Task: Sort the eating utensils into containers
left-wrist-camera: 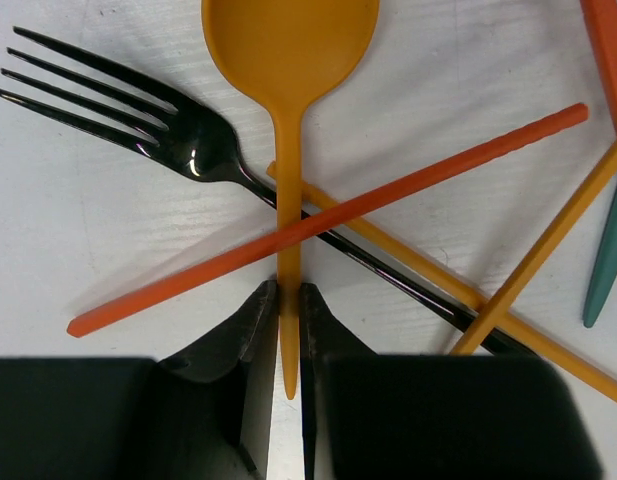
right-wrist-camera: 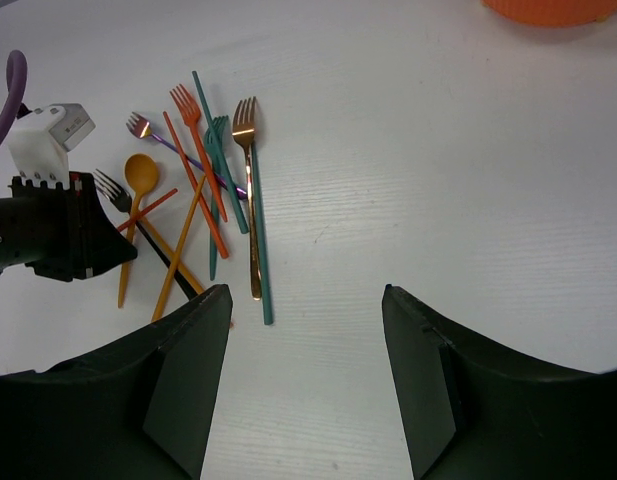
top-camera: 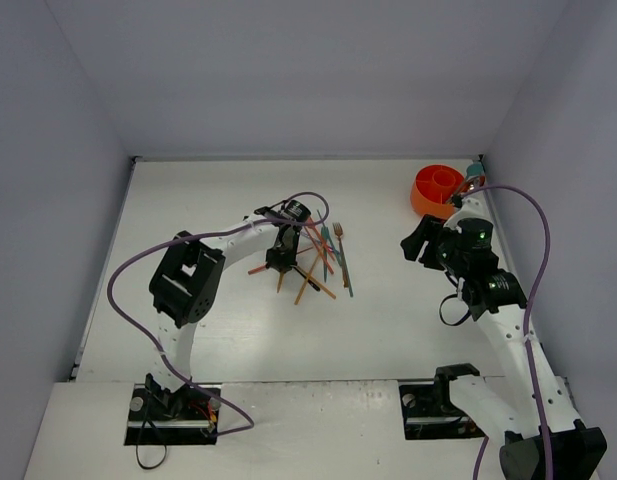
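my left claw (left-wrist-camera: 285,310) is clenched on the spoon (left-wrist-camera: 288,60) by its handle; the right claw (right-wrist-camera: 308,330) hangs released, empty. barely started, i'd say: the pile (right-wrist-camera: 200,190) lies well apart from the cup (top-camera: 436,190).

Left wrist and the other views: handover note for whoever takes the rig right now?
Left gripper: shut on the orange spoon by its handle; the spoon lies in the pile with a red stick across it.
Right gripper: open, empty, above the table.
Utensil pile mid-table; orange cup in the far right corner, contents unclear.
Done: nothing clearly sorted.
Left: lift the spoon out, hand it to the right gripper, then the rest.
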Controlling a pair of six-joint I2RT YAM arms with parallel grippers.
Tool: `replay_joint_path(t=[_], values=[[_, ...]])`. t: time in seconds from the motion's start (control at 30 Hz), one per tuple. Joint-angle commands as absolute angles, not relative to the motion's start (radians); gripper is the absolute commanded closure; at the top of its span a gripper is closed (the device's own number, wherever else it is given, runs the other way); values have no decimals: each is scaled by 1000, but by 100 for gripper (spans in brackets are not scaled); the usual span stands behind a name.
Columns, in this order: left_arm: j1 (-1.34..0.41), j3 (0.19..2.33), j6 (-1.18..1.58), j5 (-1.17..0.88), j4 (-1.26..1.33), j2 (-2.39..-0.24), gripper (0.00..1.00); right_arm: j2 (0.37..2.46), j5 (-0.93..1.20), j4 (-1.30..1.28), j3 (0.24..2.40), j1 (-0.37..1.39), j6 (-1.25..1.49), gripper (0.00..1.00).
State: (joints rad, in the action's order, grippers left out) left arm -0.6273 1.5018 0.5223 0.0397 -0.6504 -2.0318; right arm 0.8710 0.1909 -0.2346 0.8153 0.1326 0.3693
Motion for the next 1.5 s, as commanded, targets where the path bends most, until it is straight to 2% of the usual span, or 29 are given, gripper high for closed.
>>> replay_joint_path(t=[0.0, 0.43, 0.67, 0.97, 1.47], values=[[-626, 1564, 500, 5, -673, -1940, 100, 856, 180, -203, 817, 137, 353, 41], [-626, 1617, 525, -172, -692, -1832, 100, 842, 193, -204, 815, 137, 356, 41], [-636, 1677, 491, -241, -687, -1820, 100, 857, 273, -202, 845, 135, 362, 41], [-741, 1707, 339, -253, -638, -1704, 100, 964, 426, -201, 1007, 139, 397, 41], [-876, 1719, 196, -240, -581, -1608, 100, 1109, 457, -199, 1186, 185, 407, 41]])
